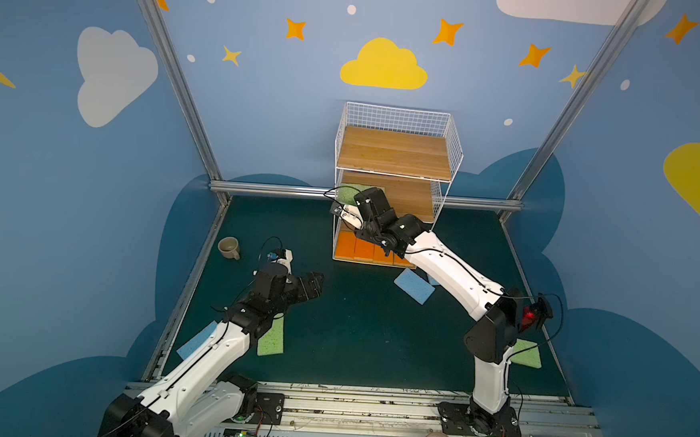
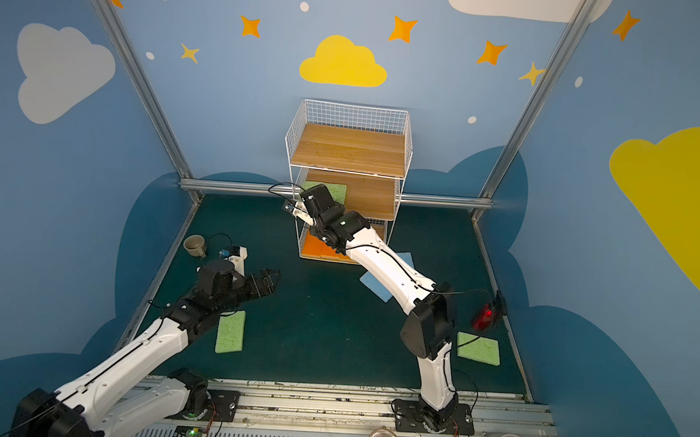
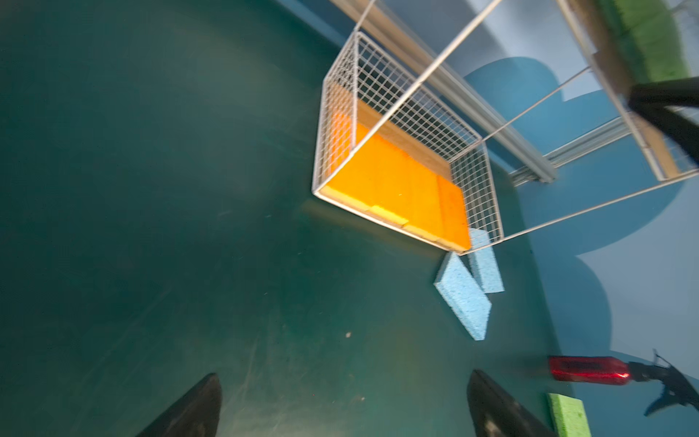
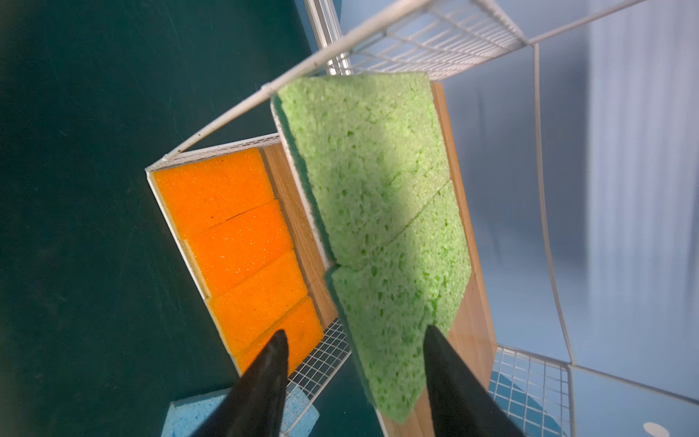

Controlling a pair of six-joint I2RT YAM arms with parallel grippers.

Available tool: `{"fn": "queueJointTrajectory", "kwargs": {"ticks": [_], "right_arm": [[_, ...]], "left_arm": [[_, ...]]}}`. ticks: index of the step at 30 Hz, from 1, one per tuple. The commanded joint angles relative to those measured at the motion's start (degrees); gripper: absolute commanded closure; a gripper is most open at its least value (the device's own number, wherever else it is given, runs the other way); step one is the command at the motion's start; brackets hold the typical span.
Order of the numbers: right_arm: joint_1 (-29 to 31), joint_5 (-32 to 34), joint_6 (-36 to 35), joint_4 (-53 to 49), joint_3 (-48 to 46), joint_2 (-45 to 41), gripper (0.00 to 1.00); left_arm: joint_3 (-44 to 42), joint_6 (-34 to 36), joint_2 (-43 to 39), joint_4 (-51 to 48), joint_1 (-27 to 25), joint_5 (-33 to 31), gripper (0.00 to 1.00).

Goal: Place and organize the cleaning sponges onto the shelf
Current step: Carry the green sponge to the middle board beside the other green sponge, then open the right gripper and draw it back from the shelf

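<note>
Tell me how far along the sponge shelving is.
Done: four orange sponges fill the bottom tier; two green sponges lie on the middle board. In hand: right gripper, open, at the second green sponge there. Remaining: two green and three blue sponges on the table; left gripper open, empty.

Shelf [image 1: 394,153]: 4 orange sponges [image 4: 234,246] in a row on btm board, 2 green sponges [image 4: 378,189] on mid board. Table mat [image 1: 354,332]: 3 blue sponges [image 1: 414,286], 2 loose green sponges [image 1: 271,341], cup [image 1: 228,247], red bottle [image 1: 528,318].
</note>
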Motion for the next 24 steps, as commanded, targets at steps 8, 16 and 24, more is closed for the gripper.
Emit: {"fn": "queueJointTrajectory", "kwargs": {"ticks": [8, 16, 24], "right_arm": [[0.76, -3.52, 10.87, -0.5, -6.81, -13.28, 0.4], [1.4, -9.71, 25.49, 0.83, -20.27, -25.27, 0.4], [1.49, -14.49, 32.35, 4.22, -33.55, -36.25, 0.4]], "left_arm": [[0.78, -4.89, -6.26, -26.23, 0.11, -14.21, 0.0], [-4.32, -8.56, -2.52, -26.87, 0.18, -11.11, 0.0], [-11.37, -7.07, 3.59, -12.76, -0.07, -0.98, 0.0]]}}
